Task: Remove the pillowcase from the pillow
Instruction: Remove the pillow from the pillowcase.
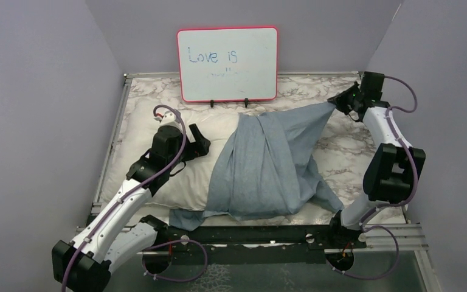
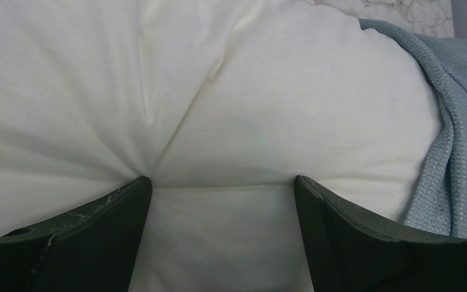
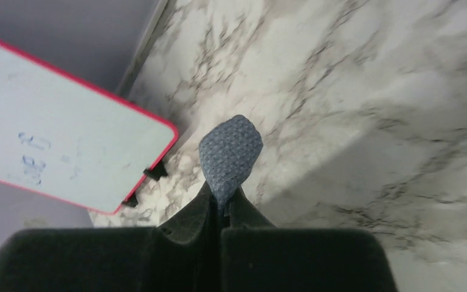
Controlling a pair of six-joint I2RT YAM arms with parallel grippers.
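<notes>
Right gripper [image 3: 222, 204] is clamped tight on a corner of the pillowcase [image 1: 267, 164], which stretches from there to drape across the pillow [image 1: 185, 182]. Left gripper [image 2: 222, 182] gapes wide, holding nothing, tips pressing the pillow. The whiteboard [image 1: 227, 64] reads "Love is".

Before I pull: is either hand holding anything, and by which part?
Right hand pinches a small tip of the pillowcase; left hand, open on the pillow, holds nothing.

A robot lab bay: plain grey walls [image 1: 36, 91] box in a marble-topped table [image 1: 352, 152] (whiteboard [image 1: 227, 64] at back).
</notes>
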